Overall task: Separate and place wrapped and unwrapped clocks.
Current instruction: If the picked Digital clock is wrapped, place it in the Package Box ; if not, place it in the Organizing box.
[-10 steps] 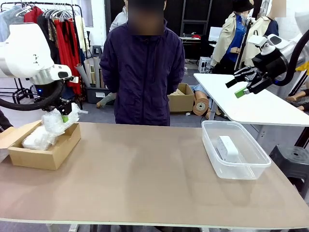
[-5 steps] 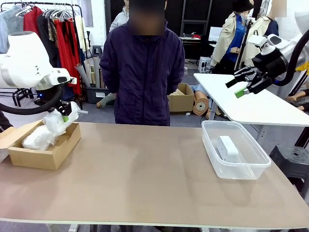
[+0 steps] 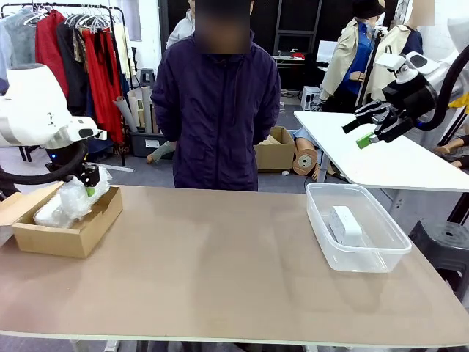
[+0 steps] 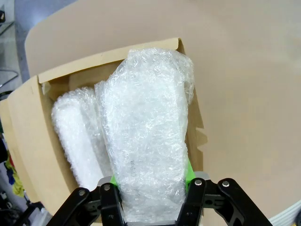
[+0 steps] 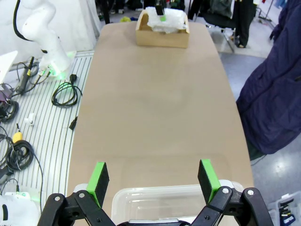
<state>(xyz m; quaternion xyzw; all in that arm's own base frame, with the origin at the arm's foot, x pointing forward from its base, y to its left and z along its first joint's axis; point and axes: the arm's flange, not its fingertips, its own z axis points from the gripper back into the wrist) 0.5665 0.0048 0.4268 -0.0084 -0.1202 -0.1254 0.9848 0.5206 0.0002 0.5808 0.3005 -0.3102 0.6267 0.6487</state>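
The left gripper is clamped on 1 end of a wrapped clock, a lumpy white bundle in bubble wrap, held over the cardboard box at the table's left end. A 2nd wrapped bundle lies in the box just beside it. The bare clock, a smooth white block, sits in the clear tub at the right end. The right gripper hangs high above the tub with its jaws wide apart and nothing between them.

The main risk is before the release. The held bundle stretches no further than the box's far wall, so if the jaws part now, it should settle into the box. The grip is on slippery wrap at 1 end only, so the clock could slide out early or swing. Lowering too far could press it onto the 2nd bundle and shove the light box sideways.
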